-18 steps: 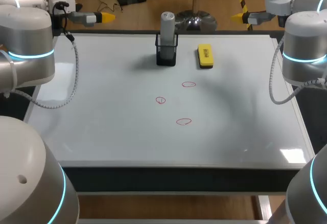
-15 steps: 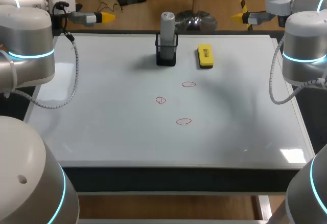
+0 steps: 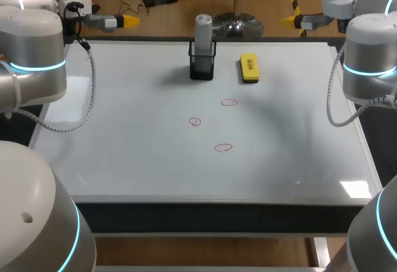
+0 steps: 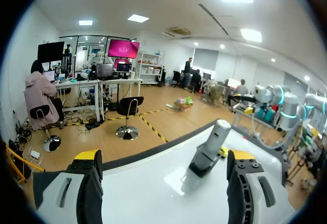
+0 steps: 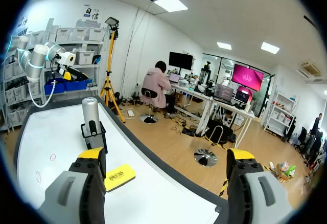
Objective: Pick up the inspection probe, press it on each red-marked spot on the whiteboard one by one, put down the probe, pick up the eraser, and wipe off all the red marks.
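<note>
we're at the very start here, nothing picked up yet. nearest us, the whiteboard [image 3: 124, 160] lies flat across the table with all three targets unwiped: the nearest red mark [image 3: 223, 148], then the middle red mark [image 3: 195, 122] a little further on and to the left, then the far red mark [image 3: 229, 103] beyond it to the right. the three sit near each other around the board's centre.

further back, the inspection probe [image 3: 203, 33] stands upright in its black holder [image 3: 201, 64] near the far edge, untouched. just beside the holder on the right lies the yellow eraser [image 3: 249, 68], flat on the board and apart from the holder.

furthest off, the left gripper [image 3: 129, 20] hangs at the far left corner and the right gripper [image 3: 289, 19] at the far right corner, both well apart from the probe. each wrist view shows its yellow tips spread wide with nothing between them, so both are empty-handed.

so the step in hand, as i read it, is fetching the probe. the next move calls for one arm to swing in toward the holder, line its spread fingers up either side of the grey shaft above the holder's rim, close, and lift straight up so the probe clears the holder without tipping it.
</note>
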`<move>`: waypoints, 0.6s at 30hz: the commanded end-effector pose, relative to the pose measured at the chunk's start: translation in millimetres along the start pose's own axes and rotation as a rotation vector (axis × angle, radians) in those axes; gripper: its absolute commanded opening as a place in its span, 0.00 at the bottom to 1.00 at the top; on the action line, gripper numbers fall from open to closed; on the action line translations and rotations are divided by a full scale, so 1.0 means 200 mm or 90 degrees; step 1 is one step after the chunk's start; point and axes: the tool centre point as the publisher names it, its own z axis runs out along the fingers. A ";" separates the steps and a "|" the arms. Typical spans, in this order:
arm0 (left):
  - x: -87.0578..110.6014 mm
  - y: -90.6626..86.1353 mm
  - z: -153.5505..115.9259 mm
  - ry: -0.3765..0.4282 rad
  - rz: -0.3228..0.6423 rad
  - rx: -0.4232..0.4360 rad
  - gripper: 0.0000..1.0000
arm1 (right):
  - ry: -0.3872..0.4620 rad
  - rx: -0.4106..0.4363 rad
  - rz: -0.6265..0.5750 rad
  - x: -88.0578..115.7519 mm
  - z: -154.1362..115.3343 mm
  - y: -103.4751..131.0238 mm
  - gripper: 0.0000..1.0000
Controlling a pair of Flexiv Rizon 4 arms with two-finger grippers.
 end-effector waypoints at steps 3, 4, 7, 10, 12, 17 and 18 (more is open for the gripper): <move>0.01 0.00 0.00 0.007 0.007 0.002 1.00 | 0.000 0.000 0.000 0.00 0.00 0.00 1.00; 0.02 -0.01 0.00 0.021 0.014 0.007 1.00 | 0.000 0.000 0.000 0.00 0.00 0.00 1.00; 0.06 -0.01 0.01 0.051 0.043 0.010 1.00 | 0.000 0.000 0.000 0.00 0.00 0.00 1.00; 0.10 -0.02 0.03 0.099 0.070 0.011 1.00 | 0.000 0.000 0.000 0.00 0.00 0.00 1.00; 0.13 -0.02 0.04 0.135 0.086 0.014 1.00 | 0.000 0.000 0.000 0.00 0.00 0.00 1.00; 0.22 -0.05 0.12 0.205 0.117 0.009 1.00 | 0.000 0.000 0.000 0.00 0.00 0.00 1.00; 0.24 -0.06 0.14 0.225 0.124 0.010 1.00 | 0.000 0.000 0.000 0.00 0.00 0.00 1.00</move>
